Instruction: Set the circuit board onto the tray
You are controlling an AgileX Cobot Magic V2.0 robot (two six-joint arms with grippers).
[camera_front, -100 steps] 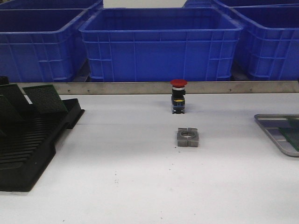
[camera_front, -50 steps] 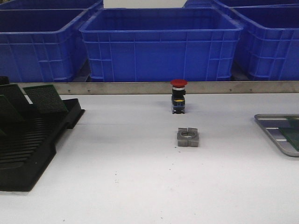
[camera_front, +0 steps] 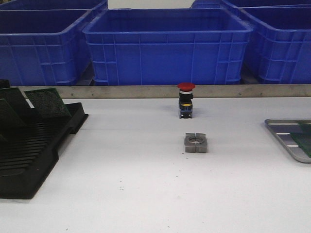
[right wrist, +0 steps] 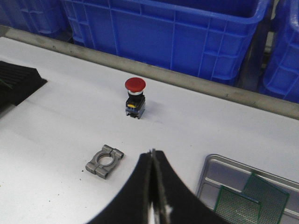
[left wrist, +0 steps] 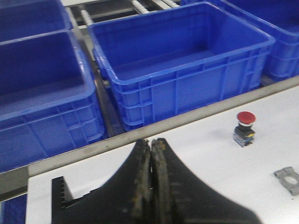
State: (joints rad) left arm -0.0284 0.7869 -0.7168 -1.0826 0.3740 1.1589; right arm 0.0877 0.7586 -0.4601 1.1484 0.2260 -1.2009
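Circuit boards (camera_front: 46, 103) stand leaning in the slots of the black slotted rack (camera_front: 29, 155) at the left of the surface (camera_front: 146, 194), held edge-up so each can be pinched free. Left end effector (left wrist: 151, 154) hangs above that rack's end, fingers pressed together, carrying nothing. Mid-surface, a red emergency-stop button (camera_front: 185, 99) stands upright with a grey split clamp block (camera_front: 196, 142) lying flat just in front, both well apart from the work. Behind, blue plastic bins (camera_front: 167, 43) line the back rail. Over on the right, the right end effector (right wrist: 152, 161) is closed and empty too, beside the tray (right wrist: 219, 170), where two green boards (right wrist: 252, 196) lie flat inside the rim, overlapping. I'd judge a placement complete.
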